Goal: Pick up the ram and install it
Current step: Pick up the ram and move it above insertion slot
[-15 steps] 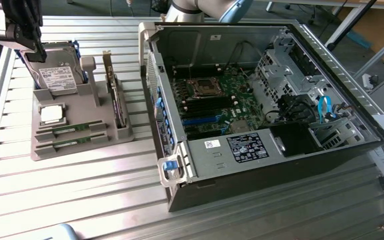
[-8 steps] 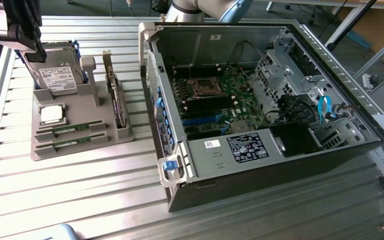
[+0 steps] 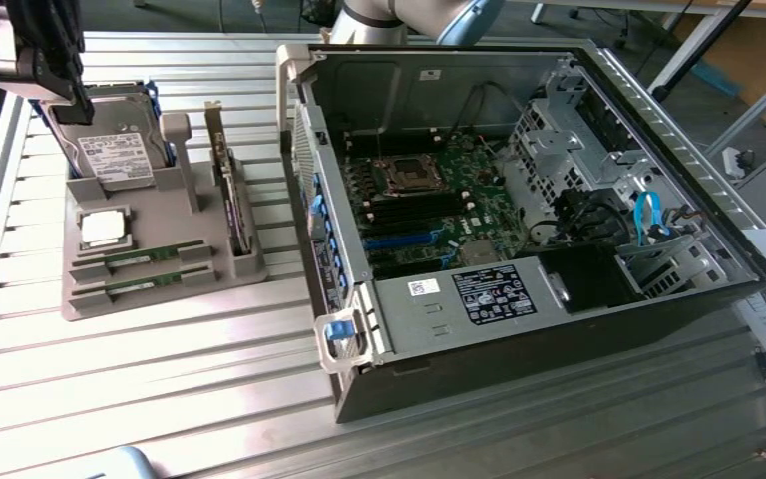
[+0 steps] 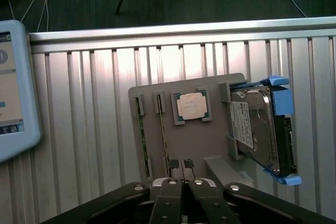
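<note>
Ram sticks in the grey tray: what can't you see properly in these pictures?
- ram sticks: exterior view, too small to show chips or label; wrist view, seen edge-on.
- gripper: wrist view, its body cut off by the picture's edge.
- screen: wrist view, cut off by the edge, writing blurred.
- motherboard slots: exterior view, too small to tell if anything sits in them.

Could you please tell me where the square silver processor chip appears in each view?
Exterior view: the processor chip sits on the gray tray, at the exterior view's left, beside the hard drive.
Wrist view: the processor chip on the same tray, beside the hard drive.
Shared landmark: the blue-framed hard drive.
</note>
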Controlling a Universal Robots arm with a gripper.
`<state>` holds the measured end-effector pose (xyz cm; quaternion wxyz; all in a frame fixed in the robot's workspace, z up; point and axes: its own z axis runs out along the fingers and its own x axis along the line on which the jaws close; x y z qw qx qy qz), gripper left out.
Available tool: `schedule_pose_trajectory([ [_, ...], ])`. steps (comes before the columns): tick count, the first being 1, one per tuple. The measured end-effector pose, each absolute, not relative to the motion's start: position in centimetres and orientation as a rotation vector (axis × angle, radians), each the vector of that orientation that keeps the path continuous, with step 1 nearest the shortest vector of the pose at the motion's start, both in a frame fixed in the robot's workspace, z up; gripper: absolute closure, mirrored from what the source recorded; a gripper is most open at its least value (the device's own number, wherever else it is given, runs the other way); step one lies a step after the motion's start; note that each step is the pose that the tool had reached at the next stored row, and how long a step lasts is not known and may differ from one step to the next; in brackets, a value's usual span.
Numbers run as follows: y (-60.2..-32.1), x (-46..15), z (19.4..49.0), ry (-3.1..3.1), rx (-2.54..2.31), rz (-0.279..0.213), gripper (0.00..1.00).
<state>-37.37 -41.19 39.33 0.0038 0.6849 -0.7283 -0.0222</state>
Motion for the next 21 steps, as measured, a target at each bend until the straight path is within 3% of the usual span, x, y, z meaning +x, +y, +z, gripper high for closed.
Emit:
schedule_pose_trajectory([
  [21,-41.19,-37.35,39.33,-2.270,2.166,-0.064,0.89],
])
